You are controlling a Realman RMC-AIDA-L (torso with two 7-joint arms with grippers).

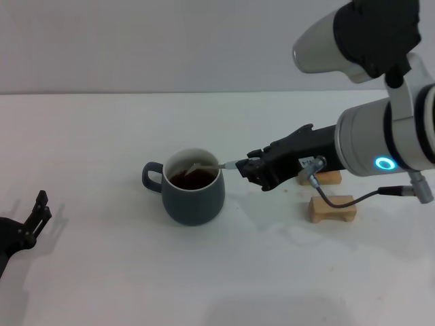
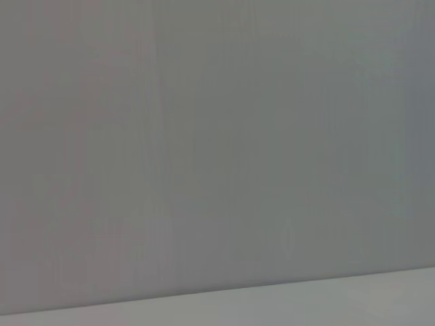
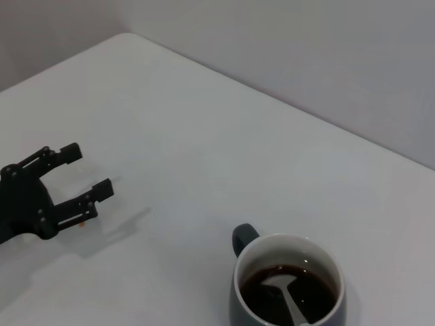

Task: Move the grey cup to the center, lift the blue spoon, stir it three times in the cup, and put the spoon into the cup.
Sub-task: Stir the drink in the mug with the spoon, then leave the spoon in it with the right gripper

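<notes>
Head view: looks forward and down from above onto the white table [image 1: 204,285], a plain grey wall behind; takes in both arms and the whole work area from a middling distance.
Left wrist view: faces the grey wall, with only a strip of table edge [image 2: 340,299] low in the picture.
Right wrist view: looks down and across the table from close above the rounded dark slate-grey ceramic mug [image 3: 239,299], toward the robot's left side.
Shared, head and right wrist: the mug [image 1: 197,200] with the small metal-bowled spoon [image 3: 291,305] in its brown liquid, the black left gripper [image 3: 64,183] resting low by the table, and the table between them.
Shared, left wrist with others: only wall and table.
</notes>
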